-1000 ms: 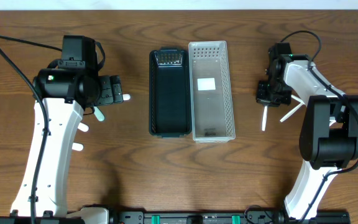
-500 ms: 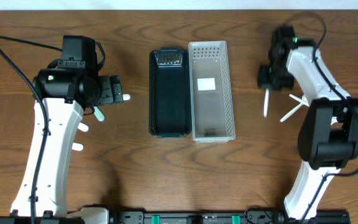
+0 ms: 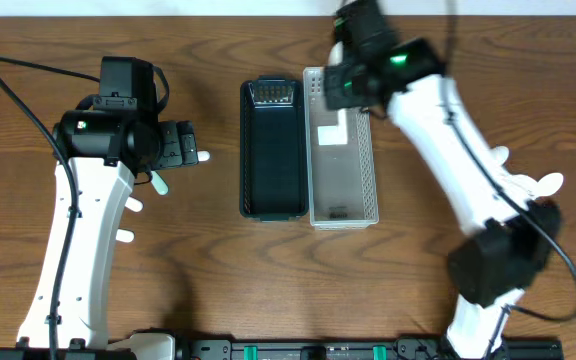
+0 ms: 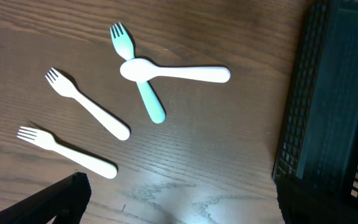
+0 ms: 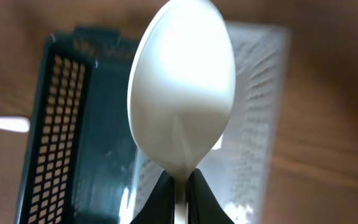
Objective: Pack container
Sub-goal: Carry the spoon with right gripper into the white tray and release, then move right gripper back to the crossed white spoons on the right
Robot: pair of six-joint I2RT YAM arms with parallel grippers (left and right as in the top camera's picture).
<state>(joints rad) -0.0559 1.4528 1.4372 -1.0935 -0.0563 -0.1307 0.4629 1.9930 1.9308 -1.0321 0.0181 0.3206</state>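
The right fingers (image 5: 155, 204) clench the white spoon (image 5: 182, 81) over the clear basket; released here, it should drop in. The left fingers are wide open and empty.

overhead top-down, wrists near (basket (image 3: 271, 160) shared)

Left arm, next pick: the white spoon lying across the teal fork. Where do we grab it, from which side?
Take the white spoon by the free end of its handle, clear of the bowl, which rests on the teal fork. Come straight down, jaws closing across the handle's narrow width: it lies flat on the table, and a bowl-end grip would likely snag the fork.
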